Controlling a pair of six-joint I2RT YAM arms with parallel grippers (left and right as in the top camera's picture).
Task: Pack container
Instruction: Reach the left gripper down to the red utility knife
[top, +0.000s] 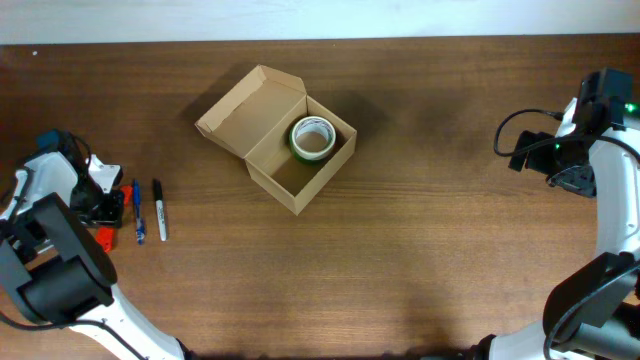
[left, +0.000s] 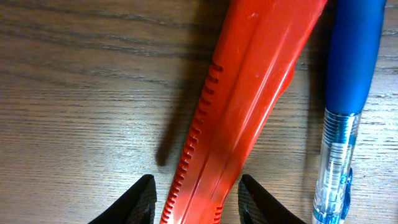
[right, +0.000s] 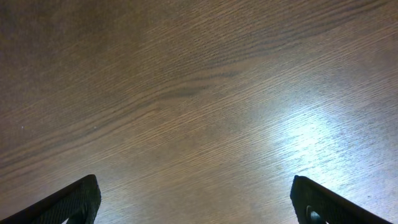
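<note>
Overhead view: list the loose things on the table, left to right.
red tool → blue pen → black marker → container

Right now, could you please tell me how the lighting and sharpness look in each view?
Overhead: evenly lit and sharp around the box. Left wrist: very close, the red tool casts a dark shadow leftwards onto the table. Right wrist: a bright glare patch right of centre.
</note>
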